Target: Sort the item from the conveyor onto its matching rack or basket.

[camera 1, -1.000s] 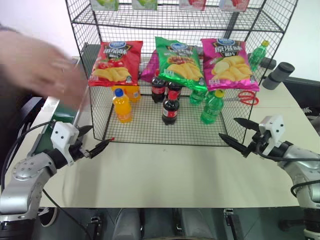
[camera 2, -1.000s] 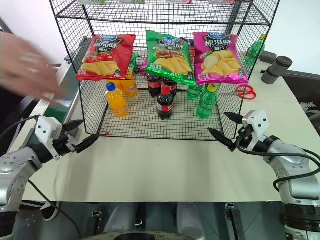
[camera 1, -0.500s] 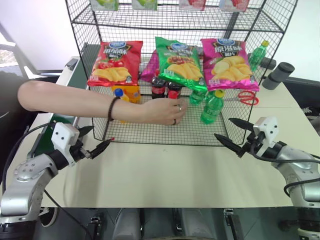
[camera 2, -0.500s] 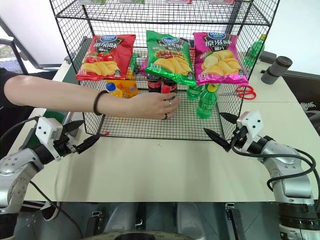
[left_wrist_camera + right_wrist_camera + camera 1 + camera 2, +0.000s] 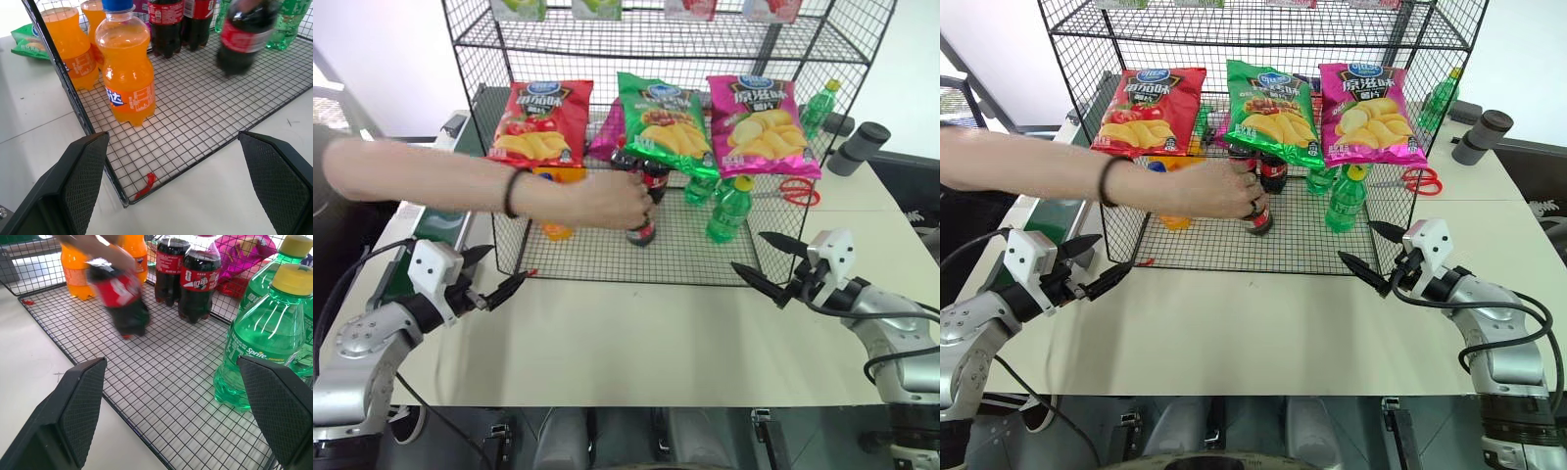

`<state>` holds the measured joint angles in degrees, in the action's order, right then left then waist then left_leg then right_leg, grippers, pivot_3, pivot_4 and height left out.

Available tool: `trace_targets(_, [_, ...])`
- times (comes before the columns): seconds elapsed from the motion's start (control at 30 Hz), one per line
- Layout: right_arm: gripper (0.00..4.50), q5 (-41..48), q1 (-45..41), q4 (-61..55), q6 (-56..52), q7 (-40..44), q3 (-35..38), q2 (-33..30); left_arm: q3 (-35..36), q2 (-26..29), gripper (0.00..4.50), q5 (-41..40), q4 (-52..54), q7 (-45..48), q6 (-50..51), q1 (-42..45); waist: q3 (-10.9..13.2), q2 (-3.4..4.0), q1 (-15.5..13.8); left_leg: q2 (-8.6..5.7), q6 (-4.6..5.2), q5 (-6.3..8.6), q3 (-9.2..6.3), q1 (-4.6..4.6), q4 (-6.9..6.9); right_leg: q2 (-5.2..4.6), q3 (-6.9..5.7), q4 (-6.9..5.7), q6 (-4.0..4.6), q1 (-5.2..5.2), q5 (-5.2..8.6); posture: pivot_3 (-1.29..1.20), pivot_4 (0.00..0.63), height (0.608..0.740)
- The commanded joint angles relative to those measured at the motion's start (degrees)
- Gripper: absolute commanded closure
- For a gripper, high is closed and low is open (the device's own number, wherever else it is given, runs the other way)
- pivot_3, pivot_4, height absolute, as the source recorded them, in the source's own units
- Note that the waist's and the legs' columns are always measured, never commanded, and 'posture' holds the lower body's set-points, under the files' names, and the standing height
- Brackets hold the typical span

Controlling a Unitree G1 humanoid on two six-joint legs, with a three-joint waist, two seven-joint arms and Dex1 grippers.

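Note:
A person's hand [image 5: 607,201] grips the item, a small cola bottle [image 5: 641,232] with a red label, tilted just above the grid floor of the black wire rack [image 5: 587,257]. The bottle shows blurred in the left wrist view [image 5: 242,41] and the right wrist view [image 5: 122,301]. The conveyor [image 5: 433,223], a green belt in a grey frame, runs along the table's left side. My left gripper [image 5: 509,266] hovers open at the rack's front left corner, holding nothing. In front of the rack's right corner, my right gripper [image 5: 748,251] is open and empty too.
Two more cola bottles [image 5: 195,279], orange-drink bottles [image 5: 127,73] and green bottles [image 5: 729,208] stand on the rack floor. Chip bags [image 5: 663,117] hang above them. Red scissors [image 5: 793,191] and a grey cylinder [image 5: 857,147] lie right of the rack. The person's forearm crosses over the conveyor.
The person's hand reached into the rack, closed on the front cola bottle and now draws it up and to the left. Both grippers stayed in place and open.

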<state>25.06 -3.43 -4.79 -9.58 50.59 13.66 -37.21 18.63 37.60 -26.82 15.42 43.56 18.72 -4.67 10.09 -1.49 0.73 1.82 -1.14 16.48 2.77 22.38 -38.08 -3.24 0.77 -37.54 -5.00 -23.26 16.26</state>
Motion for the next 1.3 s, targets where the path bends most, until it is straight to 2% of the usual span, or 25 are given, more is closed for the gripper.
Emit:
trace_targets(0.03, [0.08, 0.27, -0.73, -0.34, 1.26, 0.11, 0.63, 0.17, 0.98, 0.03, 0.0, -0.73, 1.33, 0.2, -1.11, 0.63, 0.0, 0.0, 0.0, 0.0, 0.0, 0.0, 0.0, 0.0, 0.0, 0.0, 0.0, 0.0, 0.0, 0.0, 0.0, 0.0, 0.15, 0.74])
trace_targets(0.33, [0.08, 0.09, -1.65, -0.23, 1.3, -0.09, 0.0, 0.55, 0.99, -0.88, 0.0, -0.63, 0.91, -0.18, -1.55, 1.14, 0.0, 0.0, 0.05, 0.0, 0.0, 0.0, 0.0, 0.0, 0.0, 0.0, 0.0, 0.0, 0.0, 0.0, 0.0, 0.0, 0.15, 0.74])
trace_targets(0.57, [0.08, -0.04, -4.12, -1.9, 0.54, -1.24, -2.8, 2.3, 4.15, -2.87, 0.0, -1.69, 0.21, -2.65, -2.3, 1.59, 0.0, 0.0, 0.06, 0.0, 0.0, 0.0, 0.0, -0.01, -0.01, 0.0, 0.0, -0.02, 0.0, 0.0, 0.0, 0.0, 0.15, 0.74])
trace_targets(0.9, [0.08, -1.74, -8.29, -4.7, 0.0, -5.22, -9.59, 8.49, 13.39, -7.34, 0.0, -0.44, -5.44, -14.66, -6.42, 4.71, -0.02, -0.02, 0.07, 0.01, 0.0, 0.0, -0.01, -0.03, -0.05, 0.0, 0.0, -0.1, -0.01, 0.0, 0.0, 0.0, 0.15, 0.74])
trace_targets(1.3, [0.08, -4.58, -10.25, -9.37, -1.73, -10.13, -17.13, 15.08, 14.65, -10.04, 0.0, 2.7, -10.94, -23.83, -9.87, 5.89, -0.11, -0.18, 0.05, -0.01, -0.01, 0.0, -0.02, -0.02, -0.05, -0.09, -0.03, -0.12, -0.01, -0.01, 0.0, 0.0, 0.15, 0.74])
